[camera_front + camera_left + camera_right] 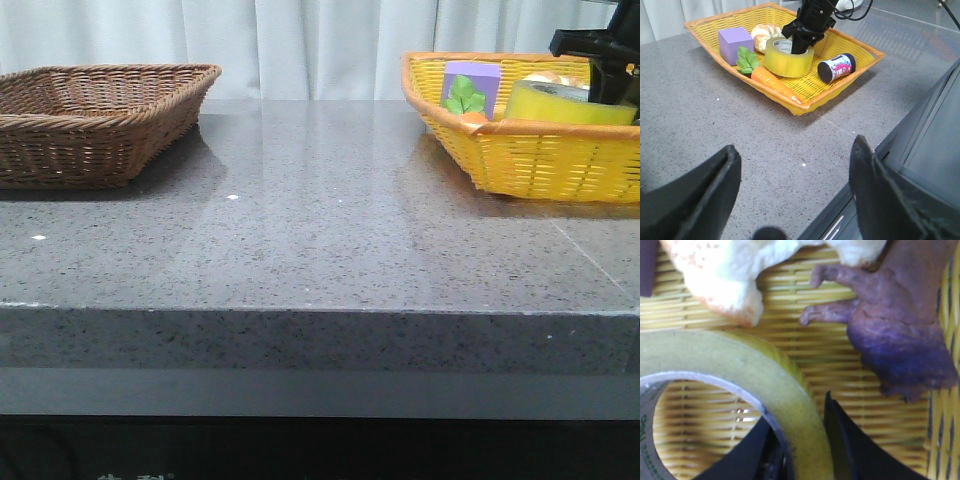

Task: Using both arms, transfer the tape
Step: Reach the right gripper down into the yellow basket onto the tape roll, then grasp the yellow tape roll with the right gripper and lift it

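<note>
The yellow tape roll (565,103) lies flat in the yellow basket (540,160) at the right rear. It shows in the left wrist view (782,62) and close up in the right wrist view (740,365). My right gripper (800,412) reaches down into the basket, one finger inside the white core and one outside, shut on the roll's wall. It also shows from afar (802,42) and at the front view's right edge (600,60). My left gripper (795,145) is open and empty above the grey table, well short of the basket, and out of the front view.
The yellow basket (805,102) also holds a purple box (735,42), a carrot (775,85), bread (765,35), a small can (836,67) and a purple lump (900,330). A brown wicker basket (95,115) stands at the left rear. The table's edge (880,145) is near my left gripper.
</note>
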Controlling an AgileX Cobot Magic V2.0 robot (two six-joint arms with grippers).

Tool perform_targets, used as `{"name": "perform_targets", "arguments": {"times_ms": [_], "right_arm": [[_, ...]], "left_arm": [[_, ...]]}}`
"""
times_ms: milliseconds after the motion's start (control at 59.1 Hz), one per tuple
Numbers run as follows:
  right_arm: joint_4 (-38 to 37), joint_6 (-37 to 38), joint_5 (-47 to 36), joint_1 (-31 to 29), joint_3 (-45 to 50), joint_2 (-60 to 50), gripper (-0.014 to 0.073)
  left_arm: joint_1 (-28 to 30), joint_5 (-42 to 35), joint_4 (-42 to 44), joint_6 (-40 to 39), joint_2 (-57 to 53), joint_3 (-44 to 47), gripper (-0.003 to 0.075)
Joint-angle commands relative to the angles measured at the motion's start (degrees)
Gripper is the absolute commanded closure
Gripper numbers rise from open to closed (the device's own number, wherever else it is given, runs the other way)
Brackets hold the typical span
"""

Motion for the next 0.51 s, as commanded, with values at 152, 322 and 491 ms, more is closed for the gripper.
{"name": "perform_targets", "arguments": {"times_ms": [152,322,491], "right_arm": [[1.1,-2.3,4.4,-0.3,-5.9,-6.5,0.0529],[1.1,-3.7,4.1,0.8,-6.0,-11.8,0.0529],[1.1,-7.0,3.1,6.2,-6.0,-17.5,0.0529]], "left_arm": [[-0.4,-4.7,-0.7,0.0,0.2,-2.1,0.0265],[-0.4,-4.7,-0.7,0.0,1.1,-2.1,0.0265],[-0.4,-4.8,-0.7,0.0,2.9,-2.1,0.0265]]}}
